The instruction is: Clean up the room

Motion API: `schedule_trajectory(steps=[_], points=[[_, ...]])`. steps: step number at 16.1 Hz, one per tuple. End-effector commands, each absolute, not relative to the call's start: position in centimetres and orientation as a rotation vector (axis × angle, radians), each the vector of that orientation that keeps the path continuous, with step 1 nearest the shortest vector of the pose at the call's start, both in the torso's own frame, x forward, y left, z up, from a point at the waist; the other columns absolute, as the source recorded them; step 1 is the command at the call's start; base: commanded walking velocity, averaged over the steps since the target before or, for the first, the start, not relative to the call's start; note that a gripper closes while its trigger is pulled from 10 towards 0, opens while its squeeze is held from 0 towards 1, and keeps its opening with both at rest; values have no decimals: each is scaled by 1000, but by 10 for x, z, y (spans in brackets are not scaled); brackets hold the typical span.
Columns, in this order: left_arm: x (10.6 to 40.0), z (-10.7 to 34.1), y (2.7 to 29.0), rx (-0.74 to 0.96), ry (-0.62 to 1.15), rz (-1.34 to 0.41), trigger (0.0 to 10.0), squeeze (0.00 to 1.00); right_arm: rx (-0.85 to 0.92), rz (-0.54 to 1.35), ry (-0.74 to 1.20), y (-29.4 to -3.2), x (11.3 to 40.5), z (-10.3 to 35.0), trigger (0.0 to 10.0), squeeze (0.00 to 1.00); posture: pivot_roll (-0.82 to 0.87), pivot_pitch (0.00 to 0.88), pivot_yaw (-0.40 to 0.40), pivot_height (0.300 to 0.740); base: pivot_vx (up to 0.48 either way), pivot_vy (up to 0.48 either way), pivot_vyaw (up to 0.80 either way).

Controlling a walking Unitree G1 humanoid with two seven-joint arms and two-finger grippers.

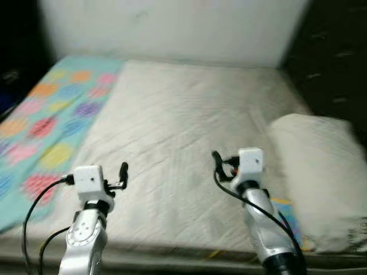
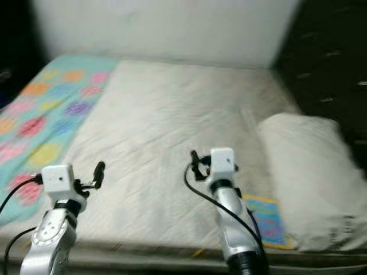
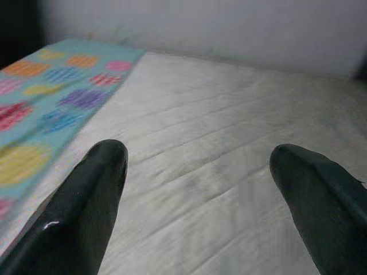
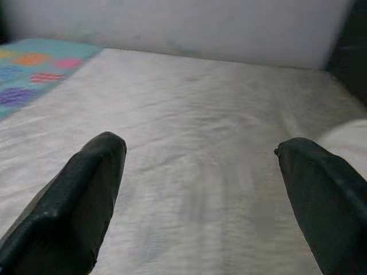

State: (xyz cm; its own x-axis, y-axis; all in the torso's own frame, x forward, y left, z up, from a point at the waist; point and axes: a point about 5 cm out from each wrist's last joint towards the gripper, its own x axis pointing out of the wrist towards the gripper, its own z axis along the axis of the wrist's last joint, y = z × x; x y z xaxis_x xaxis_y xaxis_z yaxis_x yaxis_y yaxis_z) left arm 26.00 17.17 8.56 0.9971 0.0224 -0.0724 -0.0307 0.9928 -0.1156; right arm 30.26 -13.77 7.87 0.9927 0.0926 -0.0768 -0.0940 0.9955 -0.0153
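Left tool (image 3: 198, 172) fingers wide, right tool (image 4: 200, 166) fingers wide, both arms raised level over mattress (image 1: 172, 126)

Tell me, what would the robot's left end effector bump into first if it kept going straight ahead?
Probably the wall behind the bed. The left end effector is open and aims level across the mattress, toward the wall behind. Depth is hard to judge.

Bed (image 1: 172, 143): sheet (image 1: 46, 120) along its left side; pillow (image 1: 318, 177) at right, near the front edge; wall (image 1: 172, 28) behind. Both arms over the front edge, left and right, well apart.
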Motion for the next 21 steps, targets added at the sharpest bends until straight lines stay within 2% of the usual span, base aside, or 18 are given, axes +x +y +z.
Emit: schedule_trajectory(steps=[1,9,21], points=[[257,82,169,-112,88,23,10000,0,-27,74,74,-142,304,80,10000,0,-55,0,-36,740,319,0,0],[257,82,167,-175,96,70,10000,0,-43,81,75,-143,302,78,10000,0,-53,0,-38,740,0,0,0],[253,78,167,-179,116,58,10000,0,-48,113,96,-139,297,74,10000,0,-57,0,-42,740,0,475,0]])
